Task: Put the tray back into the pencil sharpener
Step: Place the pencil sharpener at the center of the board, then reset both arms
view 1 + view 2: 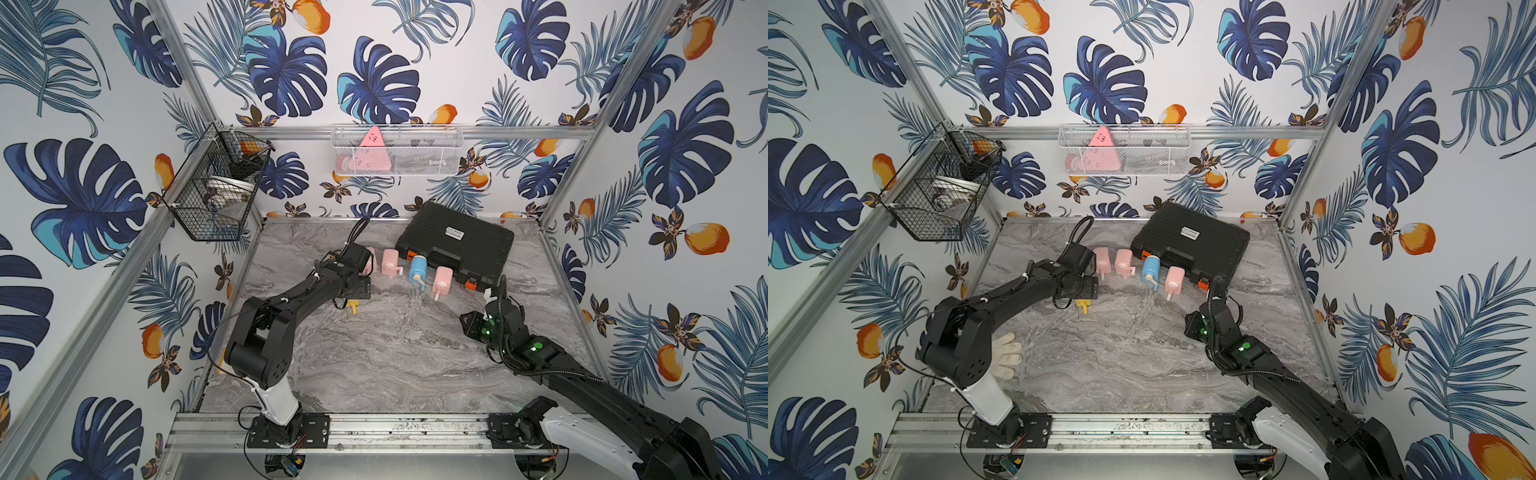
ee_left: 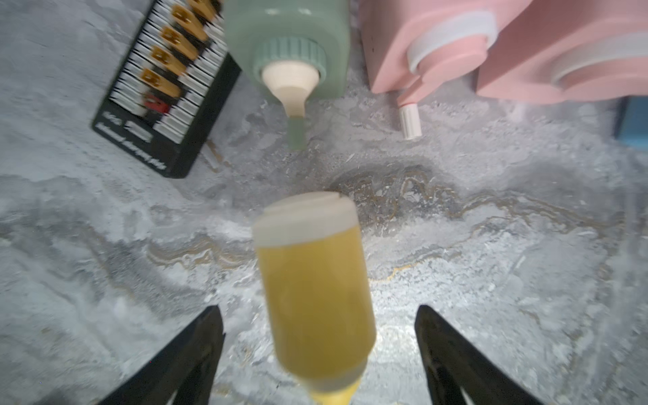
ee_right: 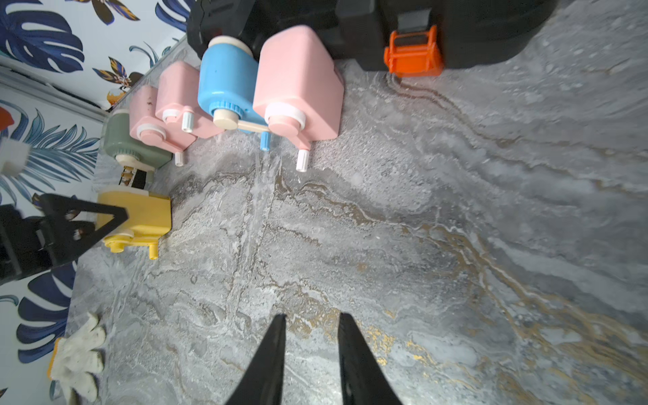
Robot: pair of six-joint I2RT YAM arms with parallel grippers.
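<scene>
Left wrist view: the left gripper (image 2: 317, 308) hangs over the yellow pencil sharpener (image 2: 308, 266). Its black fingers (image 2: 196, 347) are spread wide, one on each side of the body, and bare table (image 2: 105, 245) shows in both gaps, so nothing is clamped. The sharpener lies on the marble top, its cream end toward a green sharpener (image 2: 291, 42) and a pink sharpener (image 2: 420, 45). Whether the tray sits inside the yellow body cannot be told (the picture is blurred there).

In the right wrist view the right gripper (image 3: 311, 317) hovers over bare marble, well apart from the yellow one. Its fingers are a narrow gap apart with nothing between them. A blue sharpener (image 3: 224, 80) stands in the row before the black case (image 3: 456, 31), and a white glove (image 3: 79, 357) lies near the table's edge.
</scene>
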